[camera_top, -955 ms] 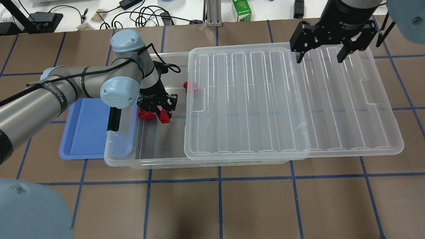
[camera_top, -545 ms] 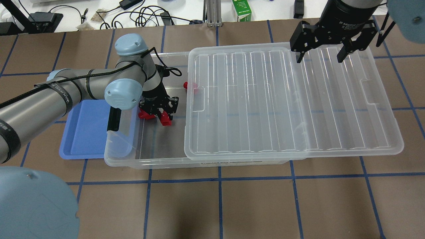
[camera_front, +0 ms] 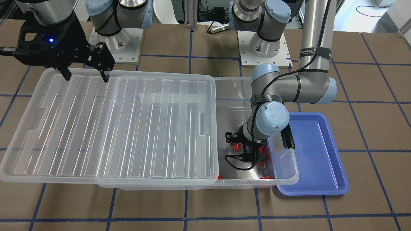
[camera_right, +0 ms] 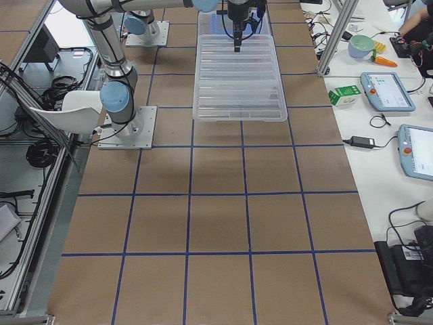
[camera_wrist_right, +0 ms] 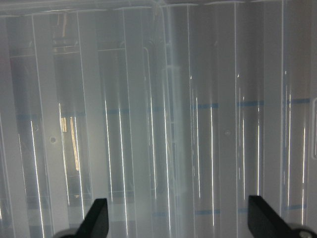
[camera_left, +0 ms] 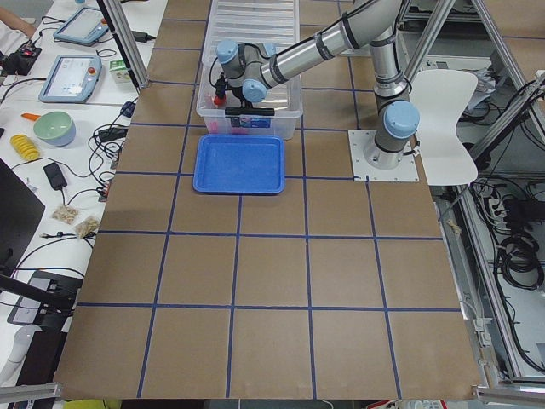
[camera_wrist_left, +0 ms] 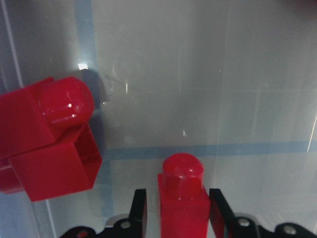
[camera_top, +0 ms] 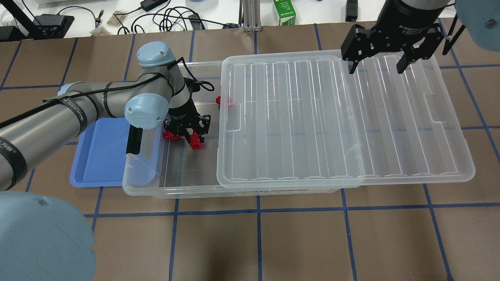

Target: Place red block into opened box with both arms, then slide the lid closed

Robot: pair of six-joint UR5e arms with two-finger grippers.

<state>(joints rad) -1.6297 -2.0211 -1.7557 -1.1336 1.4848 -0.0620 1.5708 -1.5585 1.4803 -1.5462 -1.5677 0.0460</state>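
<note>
The red block (camera_wrist_left: 181, 198) sits upright between the fingers (camera_wrist_left: 140, 214) of my left gripper (camera_top: 194, 137), which is opening. Gripper and red block (camera_top: 196, 143) are low inside the open left end of the clear box (camera_top: 172, 193), just above its floor. The ribbed lid (camera_top: 297, 117) covers the rest of the box and overhangs its right end. My right gripper (camera_top: 377, 67) hangs open over the lid's far edge, holding nothing; its wrist view shows only lid ribs (camera_wrist_right: 163, 124).
A chunkier red piece (camera_wrist_left: 44, 139) lies on the box floor right beside the red block, and another red piece (camera_top: 223, 100) lies near the lid's edge. A blue tray (camera_top: 97, 156) abuts the box's left end. Cables and a green carton (camera_top: 284, 11) lie beyond the table.
My left arm has lowered slightly, taking the red block deeper into the box. The right gripper and the lid have not moved.
</note>
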